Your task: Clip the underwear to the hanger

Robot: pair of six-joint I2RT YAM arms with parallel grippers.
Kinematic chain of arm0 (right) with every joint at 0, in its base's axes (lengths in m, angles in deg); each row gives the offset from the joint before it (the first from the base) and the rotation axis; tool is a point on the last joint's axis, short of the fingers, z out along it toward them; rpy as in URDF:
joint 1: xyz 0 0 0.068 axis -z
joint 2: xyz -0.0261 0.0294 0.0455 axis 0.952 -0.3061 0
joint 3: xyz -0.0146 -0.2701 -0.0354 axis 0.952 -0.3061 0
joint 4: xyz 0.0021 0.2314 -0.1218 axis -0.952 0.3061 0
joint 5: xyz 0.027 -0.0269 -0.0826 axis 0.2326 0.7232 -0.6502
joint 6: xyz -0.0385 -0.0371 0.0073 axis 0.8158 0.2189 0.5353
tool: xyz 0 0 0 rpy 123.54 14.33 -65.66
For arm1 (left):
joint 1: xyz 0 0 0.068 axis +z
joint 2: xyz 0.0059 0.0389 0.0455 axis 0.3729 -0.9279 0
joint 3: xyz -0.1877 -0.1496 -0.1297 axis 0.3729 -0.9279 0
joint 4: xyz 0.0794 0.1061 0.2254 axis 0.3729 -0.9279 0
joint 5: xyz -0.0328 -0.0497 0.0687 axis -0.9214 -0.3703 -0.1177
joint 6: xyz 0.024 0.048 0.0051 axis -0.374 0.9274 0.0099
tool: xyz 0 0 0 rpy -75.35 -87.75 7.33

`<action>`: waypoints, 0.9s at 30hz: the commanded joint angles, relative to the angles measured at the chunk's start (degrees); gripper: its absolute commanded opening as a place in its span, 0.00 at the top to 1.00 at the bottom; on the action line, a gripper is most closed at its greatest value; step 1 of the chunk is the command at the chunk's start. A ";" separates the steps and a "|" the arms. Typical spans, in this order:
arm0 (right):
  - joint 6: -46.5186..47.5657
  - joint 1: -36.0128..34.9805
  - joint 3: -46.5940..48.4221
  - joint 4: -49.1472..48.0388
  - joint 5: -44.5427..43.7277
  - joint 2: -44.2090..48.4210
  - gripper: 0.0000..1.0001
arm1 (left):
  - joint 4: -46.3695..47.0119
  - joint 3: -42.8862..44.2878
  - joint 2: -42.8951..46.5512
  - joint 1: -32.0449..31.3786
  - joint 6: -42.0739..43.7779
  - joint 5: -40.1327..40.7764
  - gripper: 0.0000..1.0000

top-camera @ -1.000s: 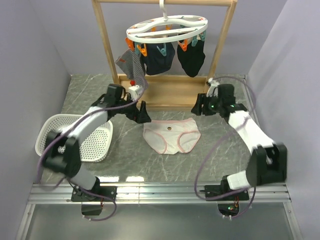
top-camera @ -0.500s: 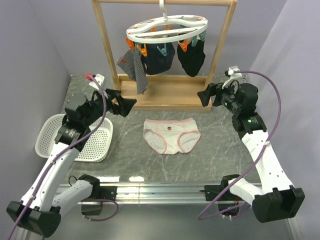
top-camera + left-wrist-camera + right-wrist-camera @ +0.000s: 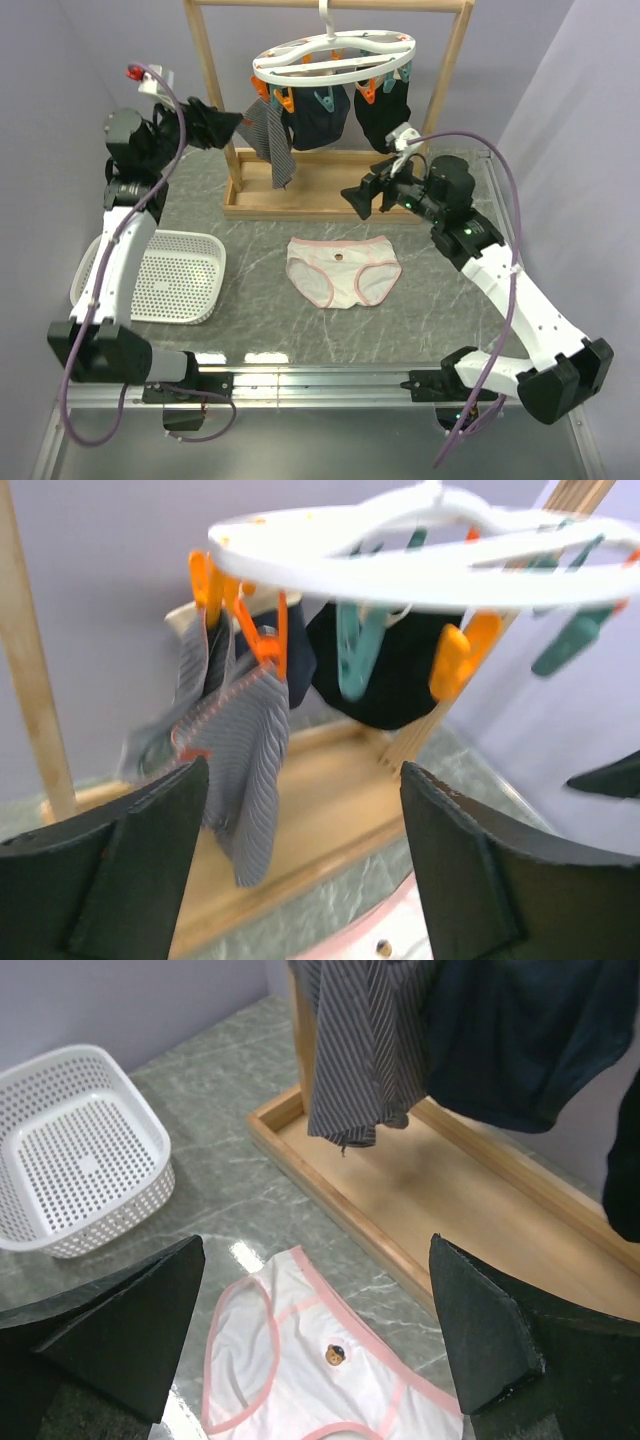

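Observation:
The white underwear (image 3: 343,270) with pink trim lies flat on the marble table, in front of the wooden rack; it also shows in the right wrist view (image 3: 320,1365). The white oval hanger (image 3: 333,58) hangs from the rack's top bar with orange and teal clips (image 3: 352,655). Dark garments (image 3: 320,118) and a grey striped cloth (image 3: 268,135) are clipped to it. My left gripper (image 3: 225,117) is open and empty, raised beside the striped cloth at the hanger's left. My right gripper (image 3: 362,197) is open and empty, above the rack's base and behind the underwear.
A wooden frame rack (image 3: 328,195) with a tray base stands at the back. A white perforated basket (image 3: 175,275) sits at the left, also in the right wrist view (image 3: 75,1145). Purple walls close in both sides.
My left gripper has risen from low above the table up to the hanger's left side. My right gripper has swung left and forward, over the rack's base. The underwear has not moved.

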 commanded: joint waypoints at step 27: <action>-3.28 -11.86 12.30 -20.07 -16.30 -18.27 0.12 | 32.81 15.31 -22.97 -0.57 -19.82 -21.18 0.42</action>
